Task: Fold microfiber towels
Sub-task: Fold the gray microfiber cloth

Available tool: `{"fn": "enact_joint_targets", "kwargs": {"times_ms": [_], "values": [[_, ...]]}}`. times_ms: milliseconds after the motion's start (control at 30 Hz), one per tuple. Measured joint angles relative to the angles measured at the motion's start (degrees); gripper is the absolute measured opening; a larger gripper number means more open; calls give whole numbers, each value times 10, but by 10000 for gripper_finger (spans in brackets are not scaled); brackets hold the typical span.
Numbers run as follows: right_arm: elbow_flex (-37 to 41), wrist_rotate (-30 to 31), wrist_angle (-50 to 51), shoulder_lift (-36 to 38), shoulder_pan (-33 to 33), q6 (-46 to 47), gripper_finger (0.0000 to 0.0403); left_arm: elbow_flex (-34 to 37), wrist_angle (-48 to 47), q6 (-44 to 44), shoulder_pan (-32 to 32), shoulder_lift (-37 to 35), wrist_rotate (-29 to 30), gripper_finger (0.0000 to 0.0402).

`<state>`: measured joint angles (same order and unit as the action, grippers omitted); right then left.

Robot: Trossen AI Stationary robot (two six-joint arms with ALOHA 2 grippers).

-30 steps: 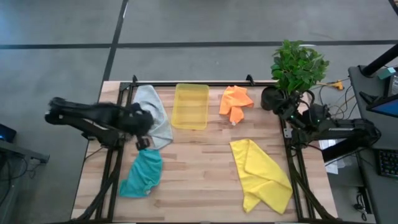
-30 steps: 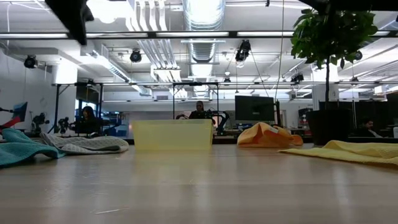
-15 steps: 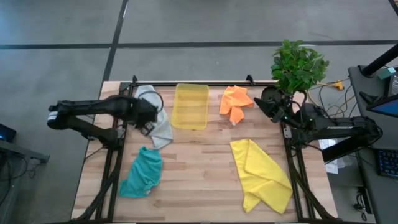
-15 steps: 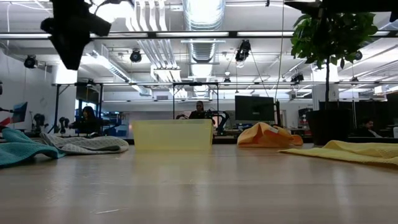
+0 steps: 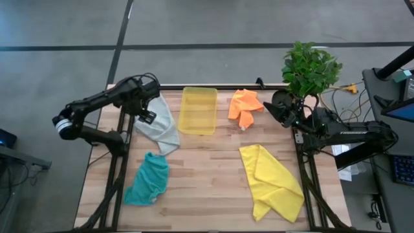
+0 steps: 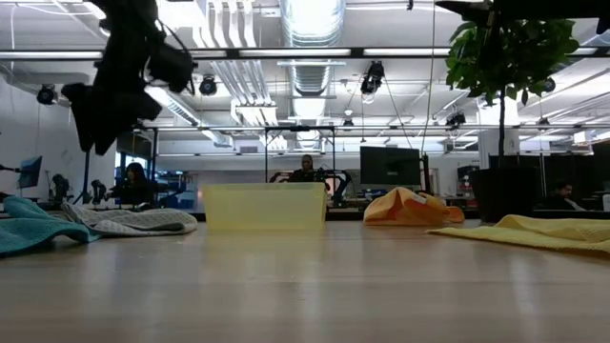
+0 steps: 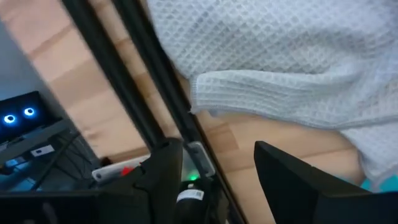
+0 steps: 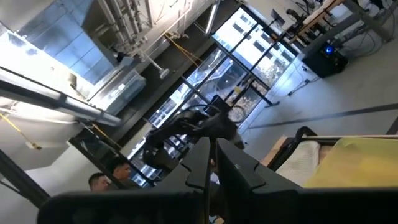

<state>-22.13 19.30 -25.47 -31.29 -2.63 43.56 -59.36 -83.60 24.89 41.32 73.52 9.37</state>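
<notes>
While the right hand (image 5: 279, 107) is kept closed at right, the open, empty left hand (image 5: 146, 110) has been swung to the grey towel's (image 5: 160, 123) upper-left edge, so folding is not yet begun.

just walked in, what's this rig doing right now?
Towel folding, not started. The left gripper hovers open over the light grey towel at the table's back left, holding nothing. The right gripper waits at the right edge by the potted plant. The teal towel, orange towel and yellow towel lie crumpled and unfolded; a yellow plastic tray sits at the back.
</notes>
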Motion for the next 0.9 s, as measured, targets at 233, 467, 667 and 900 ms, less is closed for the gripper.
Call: {"fn": "enact_joint_targets", "kwargs": {"times_ms": [233, 467, 667, 900], "values": [[0, -2, 0, 0, 0, 27, 22, 70, 28, -65, 36, 59, -23, 187], [0, -4, -1, 0, 0, 35, 22, 119, 86, -92, 49, 97, -18, 187], [0, -4, -1, 0, 0, 45, 22, 141, 137, -93, 56, 107, -16, 187], [-8, -4, -2, 0, 0, 44, 22, 145, 161, -93, 79, 101, -9, 187]]}}
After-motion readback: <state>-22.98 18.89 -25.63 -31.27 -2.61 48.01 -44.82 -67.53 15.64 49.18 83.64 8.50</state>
